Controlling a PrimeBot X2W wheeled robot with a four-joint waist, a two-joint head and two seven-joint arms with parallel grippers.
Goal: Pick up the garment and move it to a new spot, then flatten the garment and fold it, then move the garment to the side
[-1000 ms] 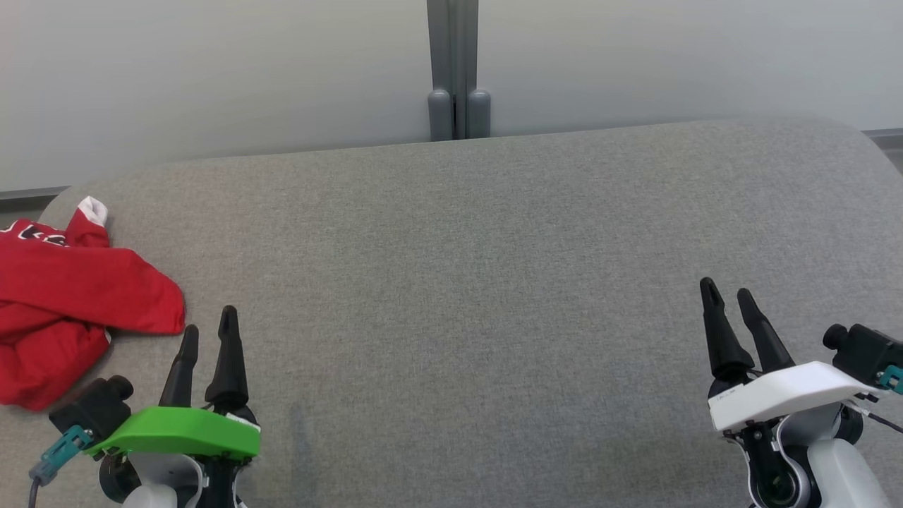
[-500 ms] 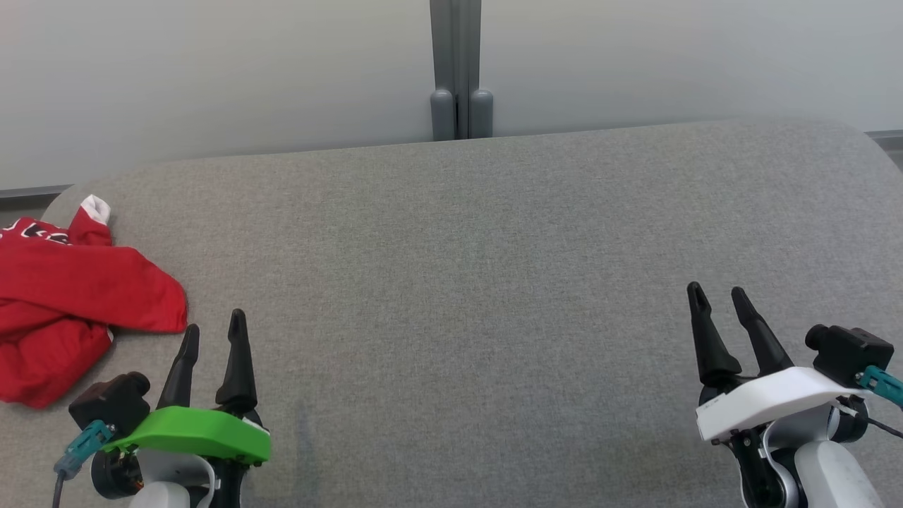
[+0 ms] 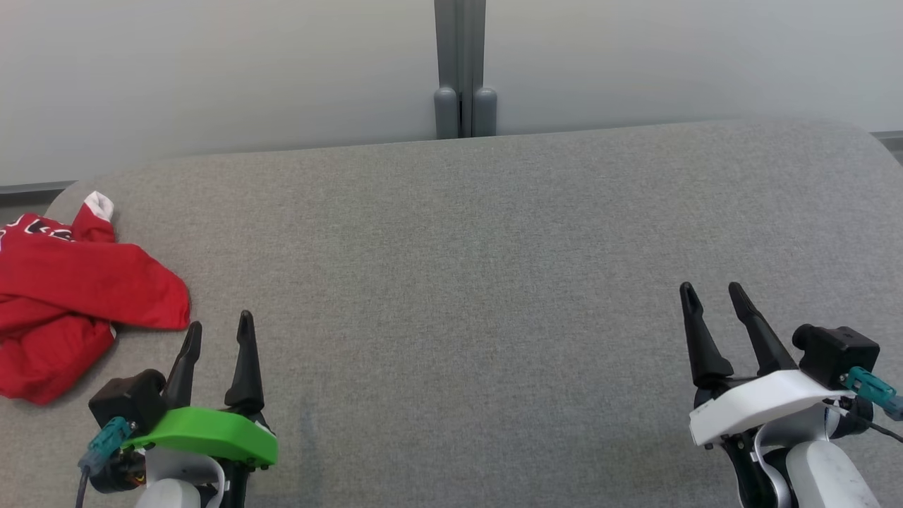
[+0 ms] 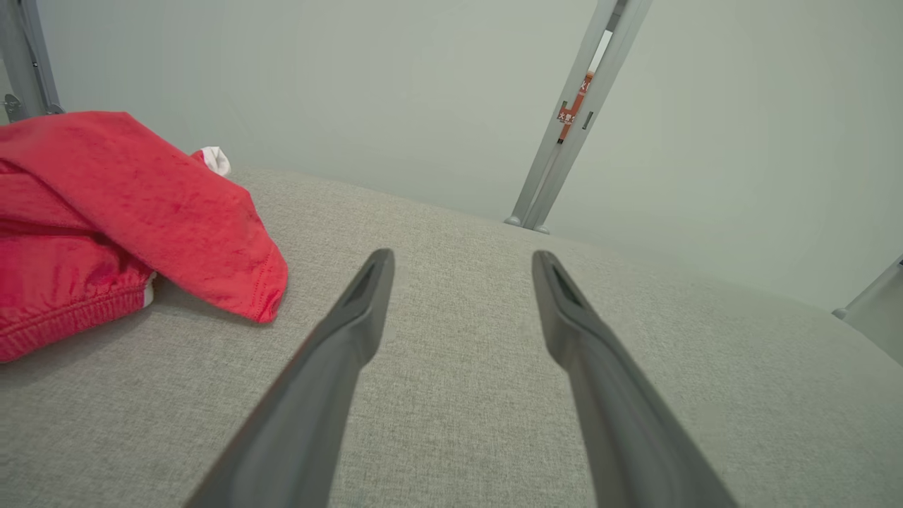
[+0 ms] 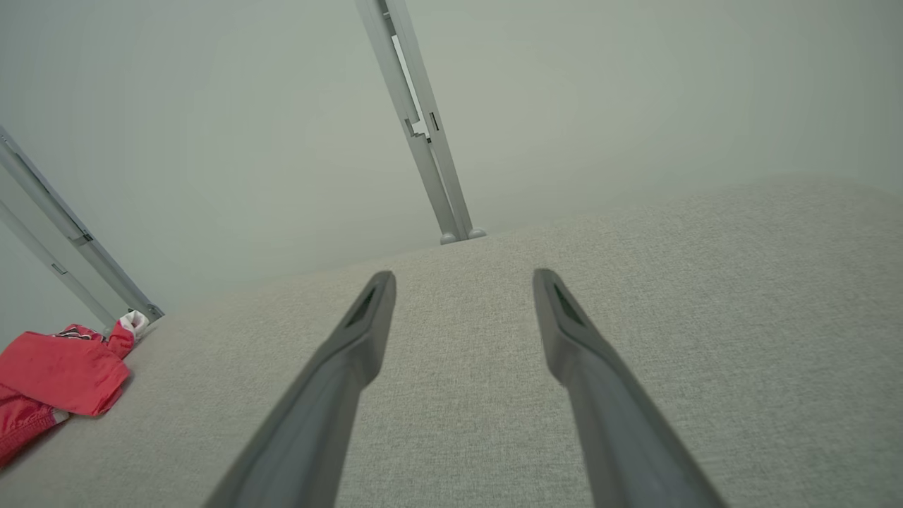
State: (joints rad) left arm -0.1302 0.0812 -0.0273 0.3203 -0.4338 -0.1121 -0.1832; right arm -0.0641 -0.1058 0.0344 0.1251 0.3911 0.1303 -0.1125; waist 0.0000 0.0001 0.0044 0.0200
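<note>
The garment (image 3: 70, 303) is a red piece of clothing with a white cuff, lying crumpled at the far left of the grey fabric surface (image 3: 465, 282). The left wrist view shows the garment (image 4: 120, 219) close by at the left, and the right wrist view has it (image 5: 56, 374) far off at the lower left. My left gripper (image 3: 219, 330), with the green cover, hovers open just right of the garment, nothing between its fingers. Over at the lower right, my right gripper (image 3: 711, 293) with the white cover is open and empty too.
A pale wall runs behind the surface, with a grey vertical post (image 3: 460, 70) at its middle. The surface's back edge curves down at both far corners. A second post (image 4: 25, 60) stands behind the garment.
Both grippers have drifted slightly: the left one to the right and down, the right one to the left. The picture has shifted a little to the right. The garment lies as before.
</note>
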